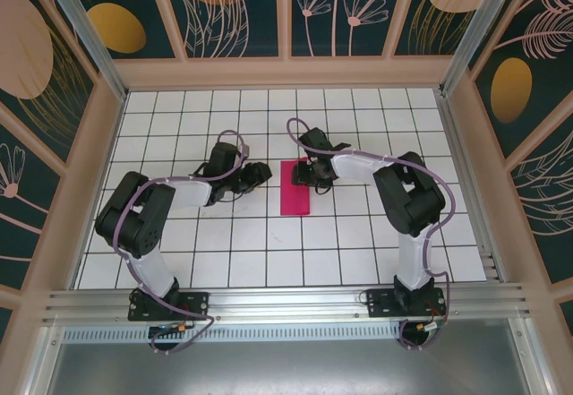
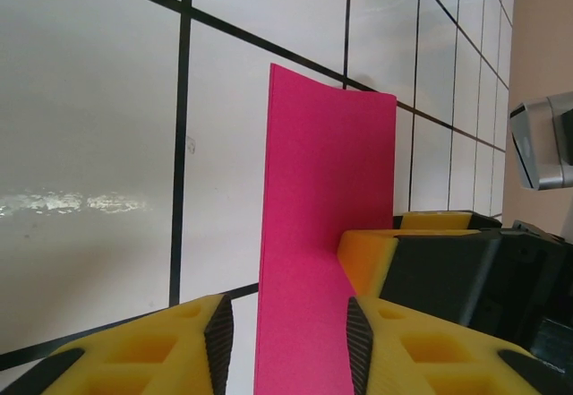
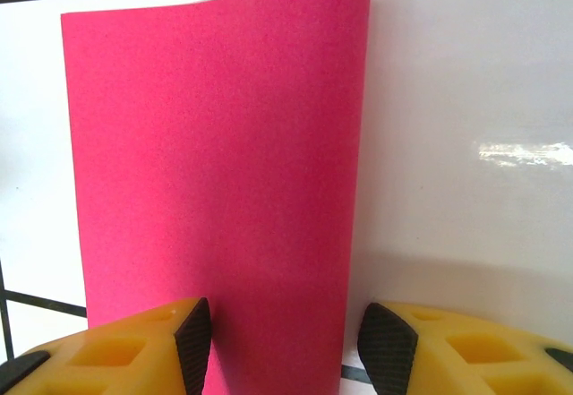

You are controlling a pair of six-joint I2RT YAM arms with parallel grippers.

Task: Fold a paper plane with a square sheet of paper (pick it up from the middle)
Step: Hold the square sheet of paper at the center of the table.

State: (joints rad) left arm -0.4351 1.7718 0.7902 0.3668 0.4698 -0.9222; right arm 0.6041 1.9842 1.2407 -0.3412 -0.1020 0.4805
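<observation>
- Currently the pink sheet of paper lies flat on the white gridded counter, midway between the two arms. It is a narrow strip, long axis running away from the bases.
- Judgement: it looks already folded in half lengthwise. Layers cannot be counted from these views.
- Left jaws: apart. In the left wrist view the strip runs up between the two black pads. One pad is clear of the paper edge; the other is at or just beside the opposite edge. No clamp seen.
- Right jaws: apart, straddling the strip's right edge in the right wrist view, with one pad over the paper and the other just outside it. Nothing held.
- Top view puts the right jaws over the far end of the strip and the left jaws just beside its left edge.
- Far end: one corner curls up slightly in the right wrist view, so the layers are not fully flat there.
- Step in hand (judged): settling the half fold before taking an edge for the nose folds.
- To do it well: pin one end with one arm, press low, flatten the curled corner first, and keep the edges aligned.
- Risk: thin paper on a glossy counter may slide or buckle if pinched from one side only.
</observation>
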